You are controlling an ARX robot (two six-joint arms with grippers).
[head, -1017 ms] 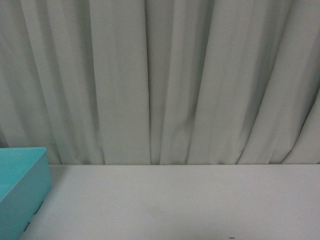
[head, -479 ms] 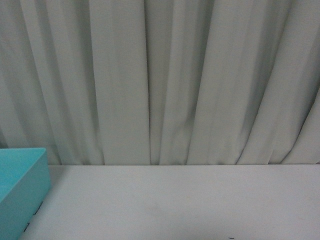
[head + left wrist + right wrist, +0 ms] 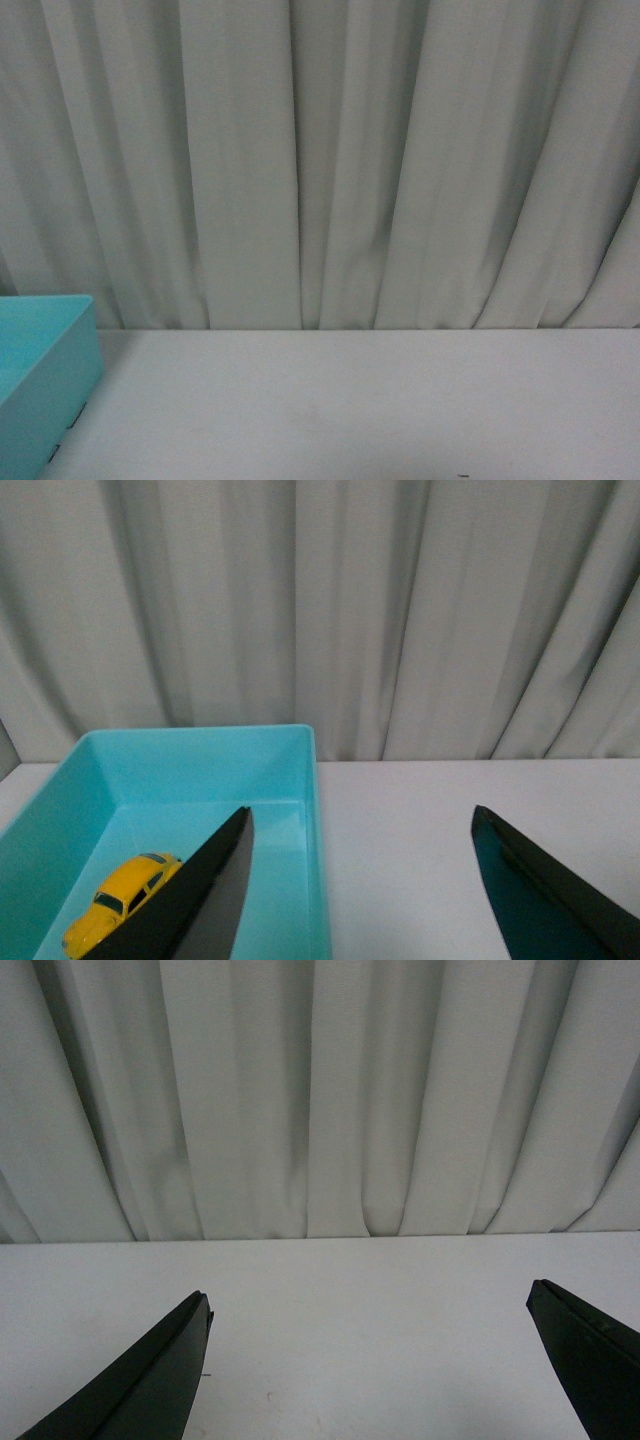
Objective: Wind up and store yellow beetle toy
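The yellow beetle toy (image 3: 120,900) lies on the floor of a turquoise bin (image 3: 315,810), seen in the left wrist view, partly hidden behind one black finger. My left gripper (image 3: 362,820) hangs open over the bin's right wall, one finger above the bin and the other above the white table, holding nothing. My right gripper (image 3: 370,1295) is open over bare white table with nothing between its fingers. The front view shows only a corner of the turquoise bin (image 3: 45,380) at the far left; neither arm nor the toy appears there.
A white table (image 3: 350,400) runs to a pale pleated curtain (image 3: 320,160) at the back. The bin sits at the table's left side.
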